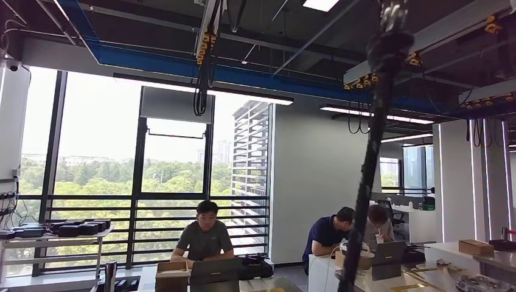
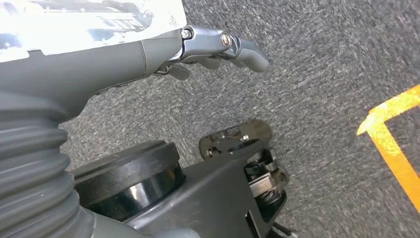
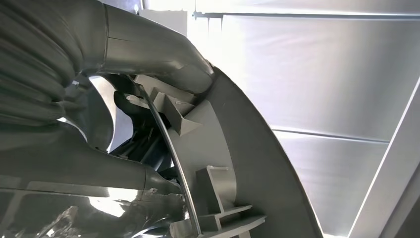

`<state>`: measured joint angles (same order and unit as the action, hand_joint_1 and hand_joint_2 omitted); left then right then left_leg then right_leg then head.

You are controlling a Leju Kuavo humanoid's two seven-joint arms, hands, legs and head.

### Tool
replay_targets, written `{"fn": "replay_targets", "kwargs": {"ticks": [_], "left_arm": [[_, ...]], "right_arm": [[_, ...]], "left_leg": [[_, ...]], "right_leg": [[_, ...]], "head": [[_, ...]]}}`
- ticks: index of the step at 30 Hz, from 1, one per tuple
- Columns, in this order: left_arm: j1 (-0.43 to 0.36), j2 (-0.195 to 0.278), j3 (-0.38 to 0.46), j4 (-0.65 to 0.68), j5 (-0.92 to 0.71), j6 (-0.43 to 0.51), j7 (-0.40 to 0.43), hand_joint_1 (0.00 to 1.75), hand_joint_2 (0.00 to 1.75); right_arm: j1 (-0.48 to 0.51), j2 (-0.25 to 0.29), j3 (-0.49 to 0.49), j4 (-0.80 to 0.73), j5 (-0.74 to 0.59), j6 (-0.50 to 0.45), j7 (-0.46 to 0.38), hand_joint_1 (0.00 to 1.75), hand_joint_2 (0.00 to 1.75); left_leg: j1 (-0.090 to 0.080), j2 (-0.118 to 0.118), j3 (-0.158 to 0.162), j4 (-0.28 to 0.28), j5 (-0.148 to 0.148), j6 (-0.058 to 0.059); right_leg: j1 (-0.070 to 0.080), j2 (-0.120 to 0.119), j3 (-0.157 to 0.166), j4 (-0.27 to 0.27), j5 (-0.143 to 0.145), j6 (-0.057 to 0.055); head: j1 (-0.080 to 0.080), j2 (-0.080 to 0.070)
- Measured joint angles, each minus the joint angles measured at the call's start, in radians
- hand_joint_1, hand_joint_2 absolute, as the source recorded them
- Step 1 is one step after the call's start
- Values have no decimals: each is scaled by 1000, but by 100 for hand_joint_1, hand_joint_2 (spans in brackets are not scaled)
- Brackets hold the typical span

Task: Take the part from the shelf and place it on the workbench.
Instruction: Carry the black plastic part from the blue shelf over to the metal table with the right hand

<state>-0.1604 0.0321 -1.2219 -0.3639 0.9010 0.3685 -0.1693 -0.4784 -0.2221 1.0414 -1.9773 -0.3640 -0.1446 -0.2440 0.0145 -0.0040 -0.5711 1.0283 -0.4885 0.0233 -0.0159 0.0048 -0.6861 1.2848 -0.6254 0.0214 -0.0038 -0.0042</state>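
The robot's right hand (image 3: 124,124) is clamped on a large grey metal part with a curved rim and raised ribs (image 3: 223,163); in the right wrist view the thick thumb lies over the rim's outer edge and the darker fingers (image 3: 133,148) tuck behind the ribbed face, a hold that looks chosen to stop so broad a piece from swinging. Behind the part stand pale, brightly lit panels (image 3: 322,74), though I cannot tell whether they belong to the shelf. The left hand (image 2: 208,49) hangs beside the body above the grey carpeted floor (image 2: 322,74), its fingers loosely curled with nothing in them, and an orange tape marking (image 2: 391,134) lies on the carpet off toward three o'clock in that picture. The head camera is tilted well up, taking in ceiling and windows, with a dark cable (image 1: 371,152) hanging straight down at about one o'clock. Low in that view three people sit at laptops, and at five o'clock a white tabletop (image 1: 450,249) carries a brown cardboard box (image 1: 476,246). My reading is that the part is already taken and is being carried, so the placing on the workbench is yet to be done; with the head looking so high, the robot would need to look down before setting it there.
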Motion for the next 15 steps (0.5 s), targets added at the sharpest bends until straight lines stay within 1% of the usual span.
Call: {"fn": "replay_targets", "kwargs": {"ticks": [1, 2, 3, 4, 5, 6, 7, 8, 10, 11, 12, 13, 14, 15], "left_arm": [[0, 0, 0, 0, 0, 0, 0, 0, 175], [1, 0, 0, 0, 0, 0, 1, 0, 175], [1, 0, 0, 0, 0, 0, 1, 0, 175], [1, -1, 0, 0, 0, 0, 1, 0, 175], [0, -1, 0, 0, 0, 0, 1, 0, 175], [0, -2, 0, 0, -1, 0, 1, 0, 175], [0, -2, 0, 0, -1, 1, 1, 0, 175], [-1, -3, 0, 0, -2, 1, 1, 0, 175], [-1, -2, 0, 0, -3, 0, 0, 0, 175], [-1, -2, 0, 0, -3, 0, 0, 0, 175], [-2, -1, 0, 0, -3, 0, 0, 0, 175], [-2, -1, 0, 0, -3, 0, 0, 0, 175], [-2, 0, 0, 0, -3, 0, 0, 0, 175], [0, 0, 0, 0, -3, 0, 0, 0, 175]], "right_arm": [[0, -2, 0, 0, -2, 1, 0, 175, 175], [0, -3, -1, 0, -2, 1, 0, 175, 175], [-1, -5, -1, 0, -3, 1, 0, 175, 175], [-2, -5, -2, 0, -2, -1, 0, 175, 175], [0, -6, -2, 0, 0, -5, 0, 175, 175], [3, -5, -1, -1, 5, -12, 0, 175, 175], [9, -5, 1, -2, 10, -21, 0, 175, 175], [15, -4, 3, -3, 16, -30, 0, 175, 175], [25, -3, 6, -6, 24, -42, 1, 175, 175], [27, -2, 6, -7, 26, -44, 1, 175, 175], [29, 0, 7, -9, 28, -45, 1, 175, 175], [30, 2, 8, -9, 30, -45, 1, 175, 175], [30, 3, 9, -10, 31, -45, 1, 175, 175], [32, 3, 10, -10, 31, -46, 1, 175, 175]], "left_leg": [[-2, -1, 7, 0, -6, 1], [-3, -2, 16, 0, -12, 1], [-5, -4, 28, 0, -20, 0], [-6, -5, 38, 0, -28, -2], [-8, -6, 46, -1, -36, -5], [-9, -6, 50, -1, -42, -11], [-9, -7, 52, -3, -47, -16], [-9, -6, 54, -7, -51, -22], [-8, -3, 64, -12, -58, -34], [-9, -2, 63, 1, -68, -40], [-8, -1, 51, 34, -85, -46], [-6, -1, 22, 90, -108, -50], [-5, -1, -18, 159, -132, -54], [-3, -1, -58, 220, -147, -58]], "right_leg": [[0, 0, -26, 26, 11, -1], [1, 0, -34, 13, 42, -5], [3, 0, -23, -37, 90, -11], [7, 0, -3, -105, 139, -19], [11, -1, 20, -165, 172, -28], [15, -1, 39, -212, 186, -35], [18, -1, 50, -234, 184, -39], [21, -1, 56, -242, 174, -42], [17, 1, 70, -258, 167, -47], [13, 1, 81, -267, 165, -52], [10, 0, 93, -275, 164, -55], [8, -1, 102, -280, 160, -58], [7, -1, 110, -281, 154, -61], [7, -1, 117, -281, 148, -61]], "head": [[-2, 0], [-3, 0], [-4, 0], [-5, 0], [-3, 0], [-2, 0], [-1, 0], [0, 0], [-2, 0], [-2, 0], [0, 0], [3, 0], [6, 0], [8, 0]]}}
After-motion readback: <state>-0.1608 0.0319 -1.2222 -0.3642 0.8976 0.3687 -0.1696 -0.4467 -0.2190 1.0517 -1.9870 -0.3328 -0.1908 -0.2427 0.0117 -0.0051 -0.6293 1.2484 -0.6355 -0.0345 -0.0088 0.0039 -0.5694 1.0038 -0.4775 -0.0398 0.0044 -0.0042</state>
